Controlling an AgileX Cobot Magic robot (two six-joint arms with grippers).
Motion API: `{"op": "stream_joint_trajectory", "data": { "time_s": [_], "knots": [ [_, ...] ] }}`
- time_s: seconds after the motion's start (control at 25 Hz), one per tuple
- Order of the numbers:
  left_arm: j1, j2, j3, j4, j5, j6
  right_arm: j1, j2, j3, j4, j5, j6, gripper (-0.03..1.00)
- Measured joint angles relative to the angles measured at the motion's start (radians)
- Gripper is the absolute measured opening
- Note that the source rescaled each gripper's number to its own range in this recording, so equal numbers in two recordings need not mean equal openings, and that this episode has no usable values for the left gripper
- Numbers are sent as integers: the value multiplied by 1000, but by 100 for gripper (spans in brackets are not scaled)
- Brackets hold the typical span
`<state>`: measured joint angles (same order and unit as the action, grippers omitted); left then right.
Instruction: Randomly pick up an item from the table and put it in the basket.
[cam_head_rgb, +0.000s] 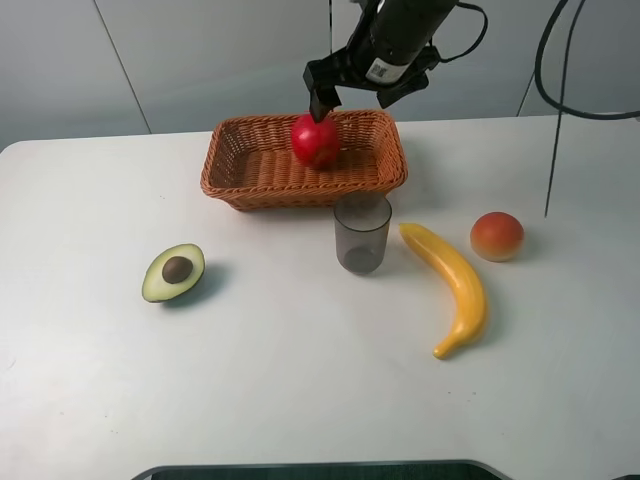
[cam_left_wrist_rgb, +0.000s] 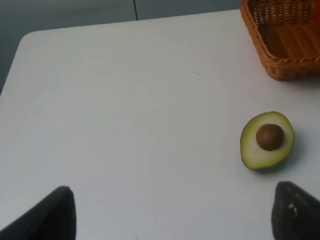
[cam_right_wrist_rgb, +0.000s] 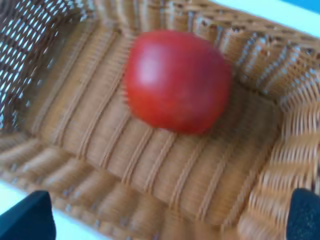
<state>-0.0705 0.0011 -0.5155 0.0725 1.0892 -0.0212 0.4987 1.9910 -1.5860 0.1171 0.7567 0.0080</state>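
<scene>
The red apple (cam_head_rgb: 316, 140) is over the middle of the wicker basket (cam_head_rgb: 240, 185), free of any finger. In the right wrist view the apple (cam_right_wrist_rgb: 176, 81) is blurred against the basket floor (cam_right_wrist_rgb: 90, 145), and I cannot tell whether it rests on it. My right gripper (cam_head_rgb: 355, 98) hangs just above the basket's back rim, open and empty, with its fingertips (cam_right_wrist_rgb: 27, 217) wide apart. My left gripper (cam_left_wrist_rgb: 172, 215) is open and empty high over the white table (cam_left_wrist_rgb: 125, 100), near its left end. It is out of the exterior high view.
A halved avocado (cam_head_rgb: 173, 272) lies front left of the basket and shows in the left wrist view (cam_left_wrist_rgb: 267, 140). A grey translucent cup (cam_head_rgb: 362, 233) stands just in front of the basket. A banana (cam_head_rgb: 450, 285) and a small orange-red fruit (cam_head_rgb: 497, 236) lie to the right.
</scene>
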Motion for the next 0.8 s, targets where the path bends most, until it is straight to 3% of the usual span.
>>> {"op": "stream_joint_trajectory", "data": {
  "time_s": [0.28,0.8],
  "knots": [
    [0,0,0,0,0,0,-118,-132,135,3,114,49,100],
    [0,-1,0,0,0,0,-485,-616,591,-30,148,52,100]
  ]
}}
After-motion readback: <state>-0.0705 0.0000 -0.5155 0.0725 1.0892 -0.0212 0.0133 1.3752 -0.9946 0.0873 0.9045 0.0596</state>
